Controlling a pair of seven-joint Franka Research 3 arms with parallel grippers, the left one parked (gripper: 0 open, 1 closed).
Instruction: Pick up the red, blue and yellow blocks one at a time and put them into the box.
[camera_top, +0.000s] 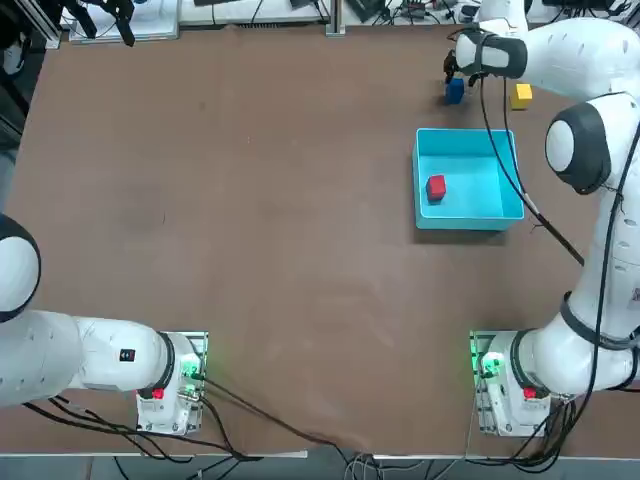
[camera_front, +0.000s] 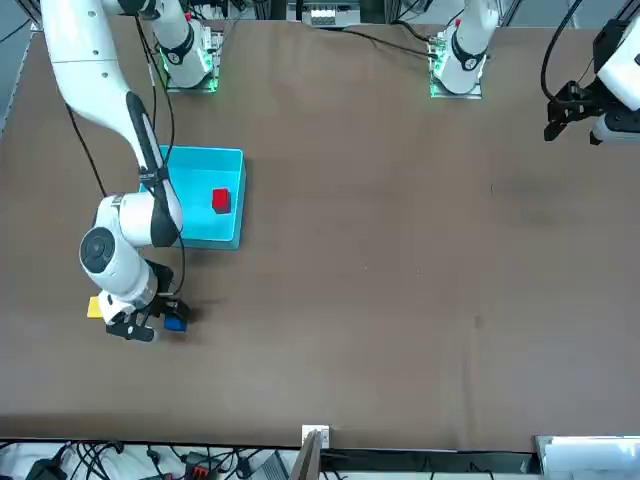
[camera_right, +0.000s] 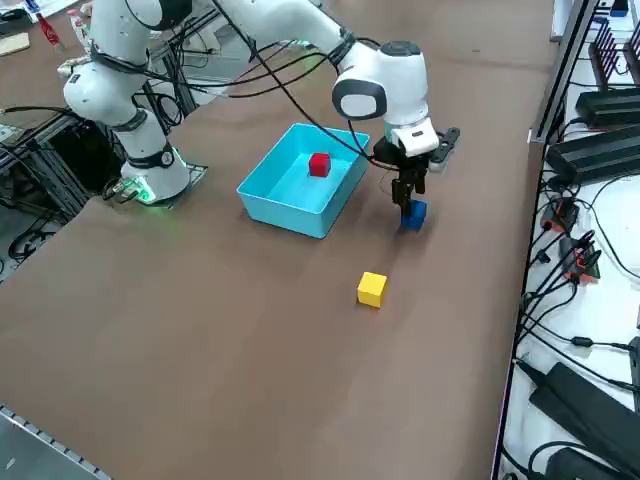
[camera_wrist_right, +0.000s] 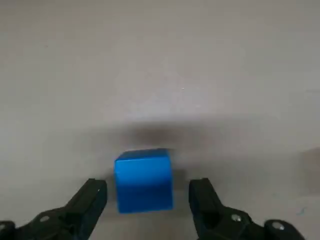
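Note:
The blue block (camera_wrist_right: 144, 180) rests on the brown table, between the fingers of my open right gripper (camera_wrist_right: 148, 192), with a gap on each side. From overhead the blue block (camera_top: 455, 91) lies just beyond the box's far edge, under my right gripper (camera_top: 452, 74). The red block (camera_top: 436, 186) lies inside the cyan box (camera_top: 470, 218). The yellow block (camera_top: 521, 96) sits on the table to the right of the blue one, apart from the box. From the right side I see the blue block (camera_right: 413, 213), my right gripper (camera_right: 408, 192) and the yellow block (camera_right: 372, 289).
My right arm (camera_top: 590, 140) arches over the right side of the box, with a black cable (camera_top: 510, 170) hanging across it. Cables and equipment (camera_right: 590, 150) line the table's edge beyond the blocks.

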